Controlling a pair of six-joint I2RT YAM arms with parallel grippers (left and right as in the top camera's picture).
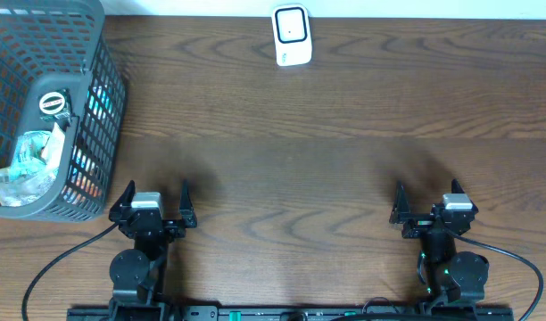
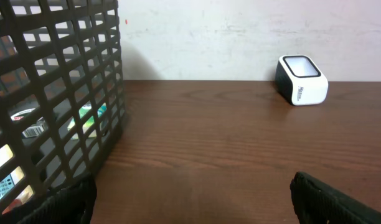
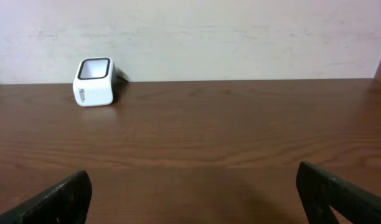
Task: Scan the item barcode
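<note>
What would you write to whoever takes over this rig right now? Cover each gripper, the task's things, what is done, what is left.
Left gripper: open, empty, at the front near the basket.
Right gripper: open, empty, front right.
Items lie in the basket at the left; the scanner stands at the far edge of the table.
Done: nothing picked up yet.
Left: take an item from the basket and show its barcode to the scanner.

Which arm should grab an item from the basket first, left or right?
Left, probably: the left gripper, open, sits beside the basket holding the items; the right gripper, also open, is far across the table.
</note>
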